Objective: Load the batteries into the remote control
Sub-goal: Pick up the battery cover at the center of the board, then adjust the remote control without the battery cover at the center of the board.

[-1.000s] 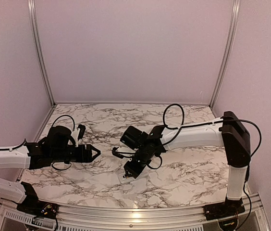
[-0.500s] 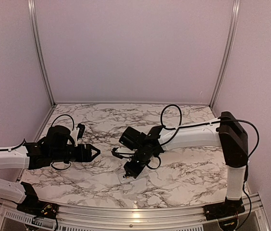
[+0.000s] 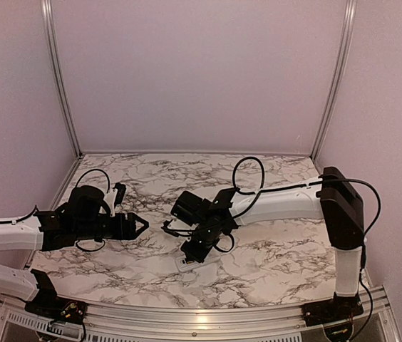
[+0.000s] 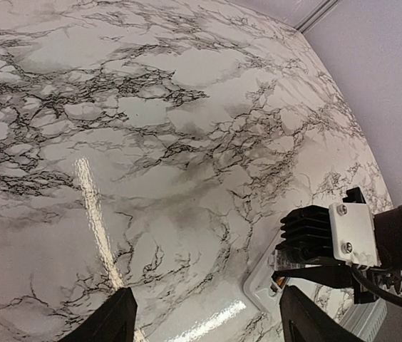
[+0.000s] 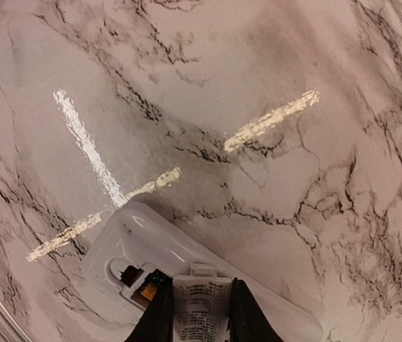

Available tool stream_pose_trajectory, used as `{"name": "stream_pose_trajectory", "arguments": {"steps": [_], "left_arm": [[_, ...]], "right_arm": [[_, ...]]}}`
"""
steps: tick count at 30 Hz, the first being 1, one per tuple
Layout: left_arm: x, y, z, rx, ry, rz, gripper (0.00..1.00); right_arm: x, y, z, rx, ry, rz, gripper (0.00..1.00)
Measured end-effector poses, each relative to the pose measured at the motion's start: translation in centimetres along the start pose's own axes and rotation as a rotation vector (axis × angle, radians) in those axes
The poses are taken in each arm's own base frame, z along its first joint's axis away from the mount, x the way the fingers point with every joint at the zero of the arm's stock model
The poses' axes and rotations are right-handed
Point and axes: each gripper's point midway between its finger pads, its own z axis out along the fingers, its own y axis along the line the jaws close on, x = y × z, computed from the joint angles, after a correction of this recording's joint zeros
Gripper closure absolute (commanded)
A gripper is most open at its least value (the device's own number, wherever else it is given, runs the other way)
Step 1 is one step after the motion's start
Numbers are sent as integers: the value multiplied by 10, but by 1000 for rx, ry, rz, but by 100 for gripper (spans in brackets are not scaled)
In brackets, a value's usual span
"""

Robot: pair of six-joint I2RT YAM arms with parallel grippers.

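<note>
The remote control [image 5: 133, 239] lies back up on the marble table, its recess open toward the near edge. It also shows in the top view [image 3: 184, 263] and the left wrist view [image 4: 264, 286]. My right gripper [image 5: 201, 313] is shut on the small white flat cover piece [image 5: 201, 303], printed side up, held low over the recess. A small orange and dark bit [image 5: 146, 290] shows inside the recess; I cannot tell whether it is a battery. No red batteries show clearly. My left gripper [image 3: 141, 226] is open and empty, hovering left of the remote.
The marble table [image 3: 272, 249] has a metal rail along its near edge [image 3: 201, 313]. Pale walls close it in at the back and sides. A small black part [image 3: 120, 192] stands by the left arm.
My right arm has shifted slightly left over the remote, still holding the cover piece. The left arm has not moved.
</note>
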Motion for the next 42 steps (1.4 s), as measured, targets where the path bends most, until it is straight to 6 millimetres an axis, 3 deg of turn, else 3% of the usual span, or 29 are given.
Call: {"name": "stream_pose_trajectory", "arguments": {"steps": [5, 14, 27, 32, 42], "left_arm": [[-2, 0, -1, 0, -9, 1, 27], [-3, -1, -2, 3, -14, 3, 27], [-3, -1, -3, 3, -14, -1, 26], [-3, -1, -3, 3, -14, -4, 26], [-5, -2, -5, 6, -19, -8, 25]], "right_arm": [[-1, 0, 0, 5, -1, -5, 85], [-4, 3, -4, -12, -14, -72, 85], [-30, 21, -64, -136, -287, -362, 88], [-23, 31, -68, -222, -361, -485, 85], [-20, 34, -65, -325, -423, -624, 91]]}}
